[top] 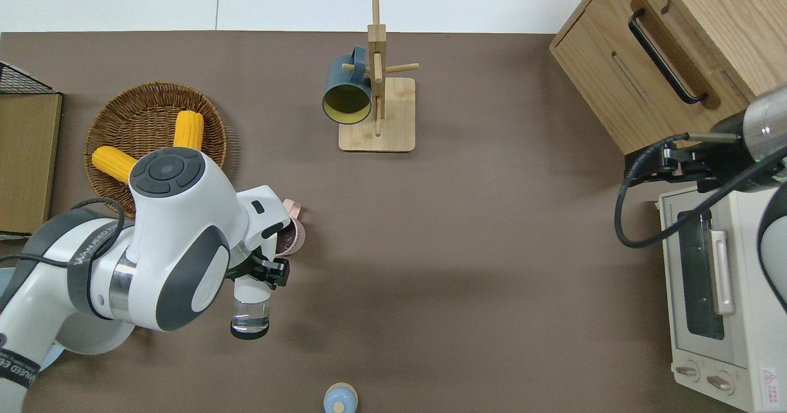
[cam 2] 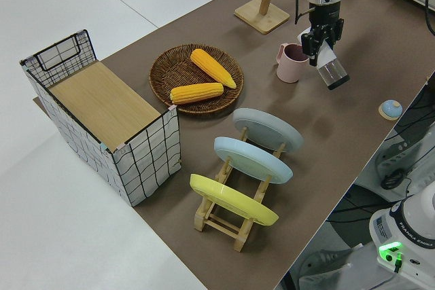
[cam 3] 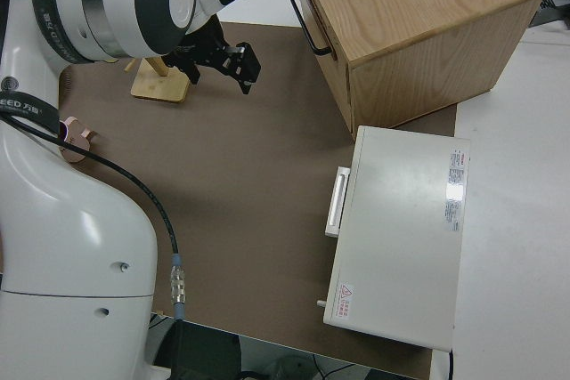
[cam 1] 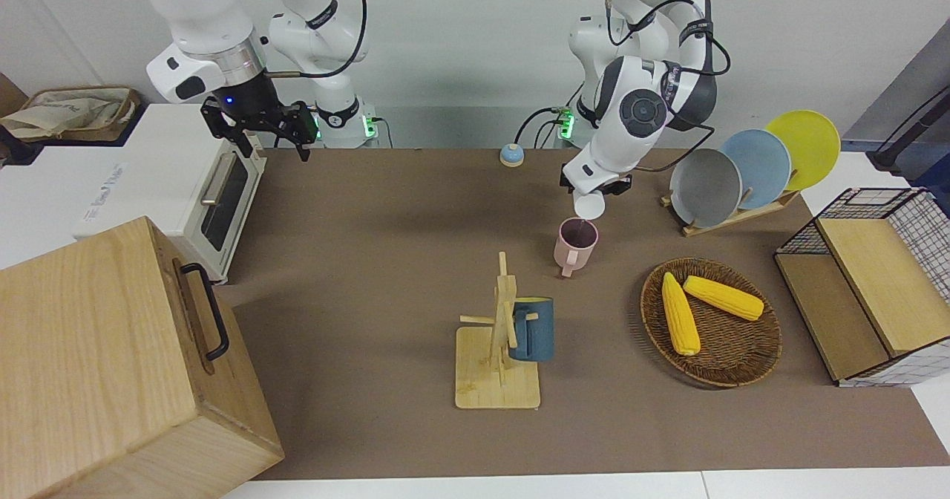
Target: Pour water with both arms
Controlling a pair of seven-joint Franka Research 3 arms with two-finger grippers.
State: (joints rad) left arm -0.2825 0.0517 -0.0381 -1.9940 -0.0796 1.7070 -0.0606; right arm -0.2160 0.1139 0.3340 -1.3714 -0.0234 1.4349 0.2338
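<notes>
My left gripper (cam 1: pixel 596 187) is shut on a clear cup (cam 1: pixel 589 203), which is tipped with its mouth down toward a pink mug (cam 1: pixel 577 243). The overhead view shows the clear cup (top: pixel 251 311) lying nearly level, its mouth end hidden under my left gripper (top: pixel 261 270) beside the pink mug (top: pixel 295 236). From the left side, the clear cup (cam 2: pixel 333 73) slants toward the pink mug (cam 2: pixel 292 62) with my left gripper (cam 2: pixel 319 40) clamped around it. The mug stands upright on the brown mat. I cannot make out the water itself. My right gripper (cam 1: pixel 260 129) is parked.
A wooden mug tree (cam 1: pixel 499 336) carries a dark blue mug (cam 1: pixel 531 328). A wicker basket (cam 1: pixel 735 358) holds two corn cobs. A plate rack (cam 1: pixel 731 213), a wire crate (cam 1: pixel 868 284), a toaster oven (cam 1: pixel 215 202), a wooden box (cam 1: pixel 111 365) and a small blue knob (cam 1: pixel 510 155) surround the mat.
</notes>
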